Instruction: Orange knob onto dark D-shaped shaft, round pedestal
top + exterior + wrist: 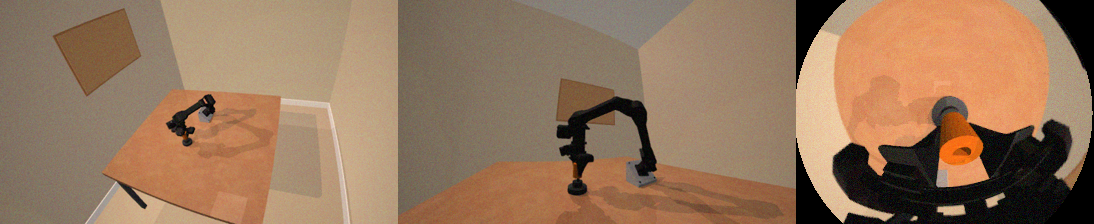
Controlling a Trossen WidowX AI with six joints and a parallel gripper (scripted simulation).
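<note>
The orange knob [185, 137] [575, 171] [955, 129] is upright between the fingers of my gripper [186, 135] [577, 172] [953, 127], which is shut on it. The round dark pedestal [187, 143] [577, 189] [937, 111] stands on the table directly below. In the exterior view the knob's lower end is at the top of the shaft, with a short dark gap showing above the pedestal's raised middle. The knob is not down on the pedestal. Its lower hole and the shaft's flat side are hidden, so whether the flats line up cannot be told.
The arm's grey base block [205, 115] [636, 177] stands behind the pedestal in the top view and to its right in the exterior view. The wooden table [155, 166] [501, 193] carries both. A brown board [100, 52] [584, 100] hangs on the wall.
</note>
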